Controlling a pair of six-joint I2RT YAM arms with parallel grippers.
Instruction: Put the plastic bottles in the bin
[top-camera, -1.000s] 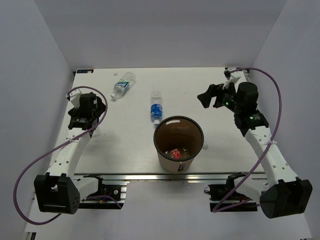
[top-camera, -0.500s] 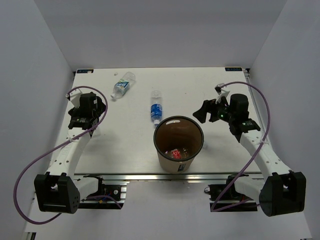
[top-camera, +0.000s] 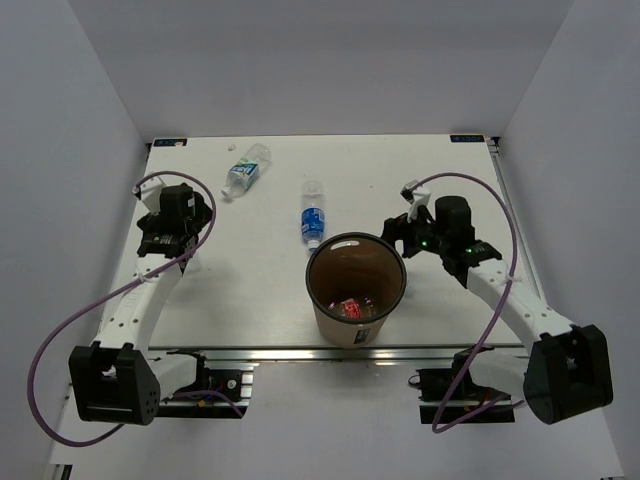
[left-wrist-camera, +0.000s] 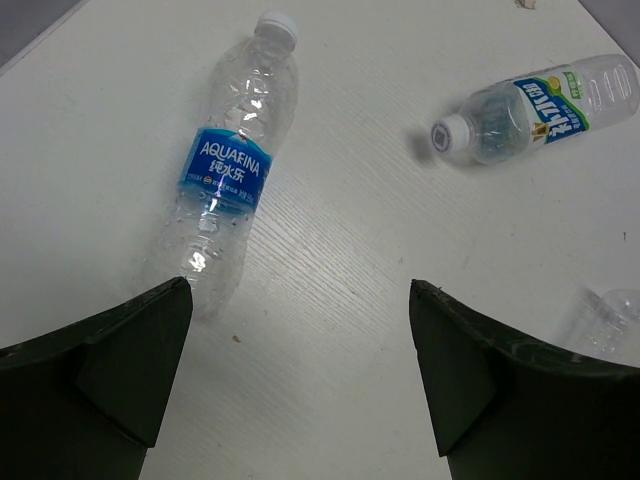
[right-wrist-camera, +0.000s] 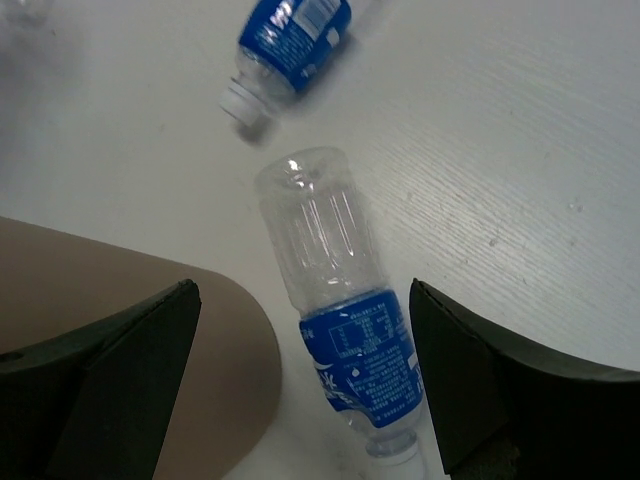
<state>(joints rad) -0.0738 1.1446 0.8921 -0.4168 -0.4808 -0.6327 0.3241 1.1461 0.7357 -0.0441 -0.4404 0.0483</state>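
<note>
- Both pairs gape empty: left jaws, right jaws.
- One plastic bottle (right-wrist-camera: 340, 310) lies on the counter (right-wrist-camera: 520, 150) between the right jaws; the bin (right-wrist-camera: 120, 300) crowds one jaw.
- Aquafina bottle (left-wrist-camera: 225, 170) and green-labelled bottle (left-wrist-camera: 540, 105) lie beyond the left jaws.

White wood-grain tabletop (top-camera: 250, 285) enclosed by plain pale grey walls (top-camera: 320, 70)
It is evenly lit and walled on three sides.
</note>
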